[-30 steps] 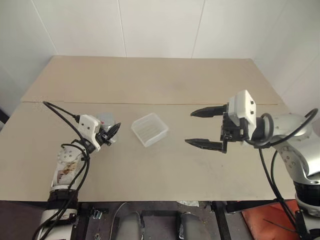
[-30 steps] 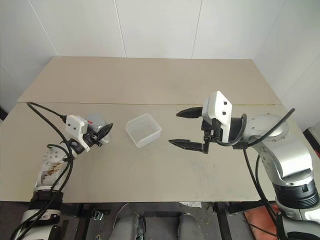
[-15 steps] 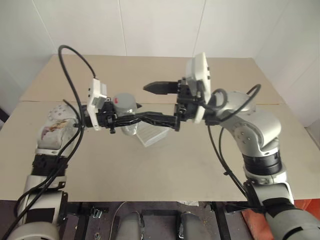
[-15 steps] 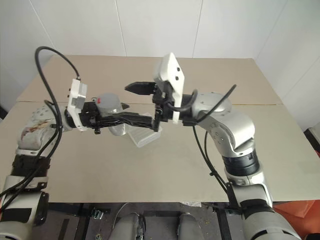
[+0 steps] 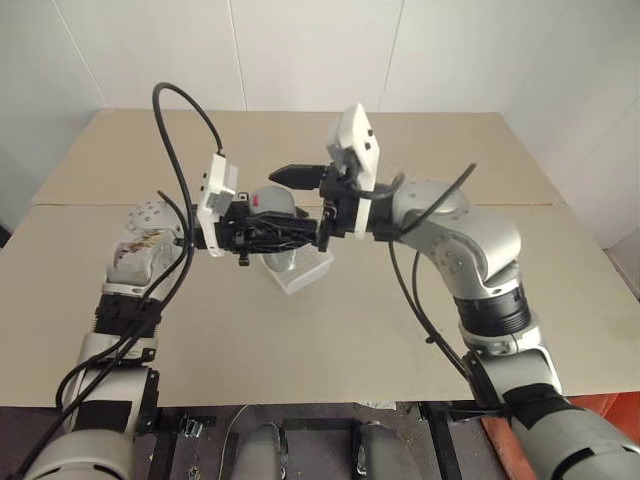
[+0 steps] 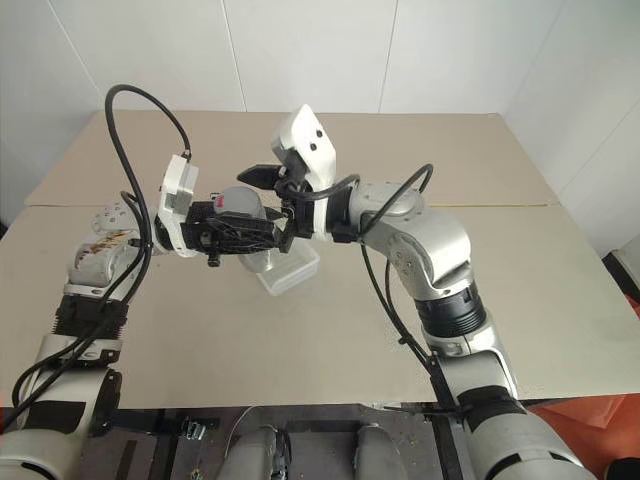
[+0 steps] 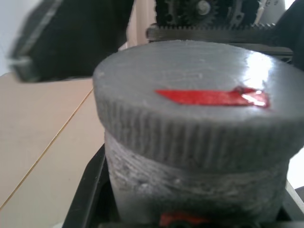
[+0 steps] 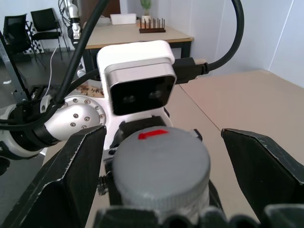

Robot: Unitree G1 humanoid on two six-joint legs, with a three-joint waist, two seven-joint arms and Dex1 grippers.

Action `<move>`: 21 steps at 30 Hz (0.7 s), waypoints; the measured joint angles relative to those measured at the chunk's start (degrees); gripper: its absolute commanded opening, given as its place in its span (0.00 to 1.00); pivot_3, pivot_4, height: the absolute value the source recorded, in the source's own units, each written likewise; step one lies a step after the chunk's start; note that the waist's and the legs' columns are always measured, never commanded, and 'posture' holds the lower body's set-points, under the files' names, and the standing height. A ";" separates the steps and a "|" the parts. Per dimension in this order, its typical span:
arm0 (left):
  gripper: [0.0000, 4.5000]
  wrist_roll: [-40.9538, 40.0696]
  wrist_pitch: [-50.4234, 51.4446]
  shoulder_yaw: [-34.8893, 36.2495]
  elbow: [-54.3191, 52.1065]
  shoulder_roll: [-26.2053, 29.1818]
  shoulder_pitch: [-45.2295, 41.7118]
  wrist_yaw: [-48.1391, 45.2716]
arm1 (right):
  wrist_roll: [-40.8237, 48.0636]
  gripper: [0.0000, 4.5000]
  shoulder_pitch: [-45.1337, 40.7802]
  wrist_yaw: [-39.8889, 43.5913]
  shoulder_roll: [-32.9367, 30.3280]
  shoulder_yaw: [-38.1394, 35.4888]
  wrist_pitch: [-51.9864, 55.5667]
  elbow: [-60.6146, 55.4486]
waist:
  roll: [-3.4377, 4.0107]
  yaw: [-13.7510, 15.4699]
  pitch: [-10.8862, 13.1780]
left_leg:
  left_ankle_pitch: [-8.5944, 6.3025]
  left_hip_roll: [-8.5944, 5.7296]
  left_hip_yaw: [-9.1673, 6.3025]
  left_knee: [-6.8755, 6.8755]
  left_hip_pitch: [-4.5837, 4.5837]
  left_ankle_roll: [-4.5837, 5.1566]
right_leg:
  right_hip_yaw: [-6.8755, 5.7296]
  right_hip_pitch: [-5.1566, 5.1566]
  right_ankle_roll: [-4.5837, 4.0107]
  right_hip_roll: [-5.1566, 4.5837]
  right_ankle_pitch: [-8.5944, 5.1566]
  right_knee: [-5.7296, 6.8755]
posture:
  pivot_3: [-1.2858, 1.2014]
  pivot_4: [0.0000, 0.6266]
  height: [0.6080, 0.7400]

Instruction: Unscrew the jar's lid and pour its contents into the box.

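Note:
The jar (image 5: 279, 262) stands upright in the air, with my left gripper (image 5: 290, 232) shut around its silvery body. Its grey lid (image 5: 271, 198) with a red mark (image 8: 152, 135) sits on top and is seen close up in the left wrist view (image 7: 199, 109). My right gripper (image 5: 287, 203) is open and comes in from the right. Its two black fingers (image 8: 71, 175) stand on either side of the lid (image 8: 161, 164) with a gap on both sides. The translucent white box (image 5: 312, 270) rests on the table directly under the jar. The contents are hidden inside.
The beige table (image 5: 400, 330) has a seam (image 5: 560, 206) running across it behind the box. White walls rise behind its far edge. Black cables (image 5: 185, 110) loop above my left arm.
My left gripper has lifted the jar from the table left of the box to above the box. My right gripper has swung left and up until its open fingers straddle the lid.

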 measured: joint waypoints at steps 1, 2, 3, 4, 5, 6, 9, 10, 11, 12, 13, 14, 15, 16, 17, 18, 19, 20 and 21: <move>0.43 0.01 -0.04 0.00 0.00 0.00 -0.01 -0.10 | -0.13 0.92 -0.11 0.06 0.00 0.00 0.00 0.15 | 0.00 -0.01 0.00 | 0.00 0.00 0.00 0.00 -0.01 0.00 | 0.00 0.00 0.00 0.00 0.00 0.00 | 0.52 0.24 1.00; 0.43 0.01 -0.06 0.00 0.00 0.00 -0.01 -0.23 | -0.15 0.88 -0.12 0.12 0.03 0.00 0.03 0.40 | 0.00 0.00 0.00 | 0.00 0.00 0.00 0.00 -0.02 0.00 | -0.01 0.00 0.01 0.00 0.00 0.00 | 0.52 0.24 1.00; 0.43 0.04 -0.06 0.01 0.02 0.02 -0.01 -0.23 | -0.14 0.81 -0.12 0.41 0.19 0.02 0.06 0.64 | 0.00 0.00 0.00 | 0.00 0.00 -0.01 0.00 -0.04 0.00 | -0.02 0.00 0.01 -0.01 0.01 -0.01 | 0.52 0.24 1.00; 0.43 0.04 -0.06 0.10 0.05 0.04 -0.02 -0.22 | -0.10 0.73 -0.12 0.72 0.38 0.11 0.09 0.68 | 0.00 0.00 0.00 | 0.00 0.00 -0.01 0.00 -0.04 0.00 | -0.02 0.00 0.01 0.00 0.01 -0.01 | 0.52 0.24 1.00; 0.43 0.06 -0.08 0.15 0.09 0.10 -0.05 -0.23 | -0.06 0.66 -0.15 1.09 0.45 0.18 0.09 0.68 | 0.00 0.00 0.00 | 0.00 0.00 -0.02 0.00 -0.03 0.00 | -0.02 0.00 0.01 0.00 0.00 -0.01 | 0.52 0.24 1.00; 0.43 0.12 -0.21 0.17 0.09 0.15 -0.09 -0.23 | -0.03 0.61 -0.21 1.28 0.45 0.19 0.10 0.83 | 0.00 0.00 0.00 | 0.00 0.00 -0.03 0.00 -0.03 0.00 | -0.02 0.00 0.01 0.00 0.00 -0.02 | 0.52 0.24 1.00; 0.43 0.14 -0.20 0.12 0.09 0.18 -0.10 -0.32 | -0.03 0.61 -0.51 2.63 0.27 0.18 0.09 1.40 | 0.00 0.01 0.00 | 0.00 0.00 -0.03 0.00 -0.03 0.00 | -0.02 0.00 0.01 -0.01 0.00 -0.02 | 0.52 0.24 1.00; 0.43 0.14 -0.16 0.05 0.09 0.17 -0.12 -0.41 | -0.05 0.61 -0.61 3.21 0.11 0.18 0.03 1.59 | 0.00 0.00 0.00 | 0.00 0.00 -0.03 0.00 -0.03 0.00 | -0.03 0.00 0.01 0.00 0.00 -0.02 | 0.52 0.24 1.00; 0.43 0.14 -0.09 -0.06 0.09 0.17 -0.22 -0.65 | -0.08 0.61 -0.68 3.88 -0.12 0.19 -0.13 1.72 | 0.00 0.01 0.00 | 0.00 0.00 -0.03 0.00 -0.03 0.00 | -0.03 0.00 0.01 0.00 0.00 -0.02 | 0.52 0.24 1.00; 0.43 0.14 0.04 -0.13 0.09 0.17 -0.44 -1.10 | -0.11 0.61 -0.83 4.73 -0.37 0.19 -0.50 2.07 | 0.00 0.01 0.00 | 0.00 0.00 -0.03 0.00 -0.04 0.00 | -0.03 0.00 0.01 0.00 0.01 -0.02 | 0.52 0.24 1.00; 0.43 0.06 0.20 -0.13 0.10 0.18 -0.80 -1.85 | -0.13 0.61 -1.22 6.33 -0.65 0.20 -1.36 2.84 | 0.00 -0.01 0.00 | 0.00 -0.01 -0.03 0.01 -0.04 0.00 | -0.03 0.00 0.01 0.00 0.01 -0.03 | 0.52 0.24 1.00; 0.43 -0.11 0.59 -0.14 0.09 0.24 -1.45 -2.93 | -0.11 0.61 -1.92 8.91 -1.06 0.20 -2.84 4.15 | 0.00 -0.01 0.00 | 0.00 0.00 -0.03 0.01 -0.03 0.00 | -0.03 0.00 0.01 0.01 0.01 -0.04 | 0.52 0.24 1.00; 0.43 -0.24 1.23 -0.16 0.08 0.40 -2.14 -4.15 | -0.02 0.61 -2.60 11.62 -1.35 0.16 -4.46 5.73 | 0.00 -0.01 0.00 | 0.00 -0.01 -0.03 0.01 -0.03 0.00 | -0.03 0.00 0.01 0.01 0.01 -0.06 | 0.52 0.24 1.00; 0.43 -0.50 1.63 -0.19 0.02 0.57 -2.81 -5.42 | 0.23 0.61 -3.28 14.54 -1.47 0.12 -6.25 7.38 | 0.00 -0.02 0.00 | 0.00 -0.01 -0.02 0.01 -0.02 0.00 | -0.02 0.00 0.01 0.02 0.00 -0.06 | 0.52 0.24 1.00; 0.43 -0.78 2.25 -0.22 -0.20 0.73 -3.21 -6.61 | 0.40 0.61 -3.93 17.30 -1.57 0.16 -7.84 8.99 | 0.00 -0.03 0.00 | 0.00 0.00 -0.03 0.01 -0.02 0.00 | -0.02 0.00 0.01 0.02 0.00 -0.05 | 0.52 0.24 1.00; 0.43 -1.95 3.67 -0.99 -1.40 1.19 -3.53 -8.78 | 0.79 0.61 -5.39 24.08 -1.97 0.37 -11.07 12.66 | 0.00 -0.04 0.00 | 0.00 0.00 -0.03 0.01 -0.03 0.00 | -0.02 0.00 0.01 0.03 0.01 -0.06 | 0.52 0.24 1.00; 0.43 -2.61 4.37 -1.60 -2.30 1.42 -3.67 -9.64 | 0.98 0.61 -6.17 27.64 -2.22 0.48 -12.68 14.53 | 0.01 -0.05 0.01 | 0.00 0.00 -0.03 0.01 -0.02 0.01 | -0.01 0.01 0.02 0.02 0.01 -0.04 | 0.52 0.24 1.00; 0.43 -3.79 5.42 -2.50 -3.47 2.19 -3.75 -10.50 | 1.14 0.61 -7.68 32.39 -2.22 0.84 -14.49 17.52 | 0.02 -0.07 0.02 | 0.00 0.00 -0.03 0.01 -0.04 0.01 | 0.00 0.00 0.02 0.03 0.01 -0.04 | 0.52 0.24 1.00; 0.43 -5.38 6.70 -3.50 -5.00 3.10 -3.77 -11.09 | 1.55 0.61 -9.86 37.79 -2.20 1.51 -16.64 21.23 | 0.03 -0.15 0.02 | 0.00 0.00 -0.03 0.02 -0.02 0.01 | 0.02 -0.02 0.02 0.03 0.01 -0.03 | 0.52 0.24 1.00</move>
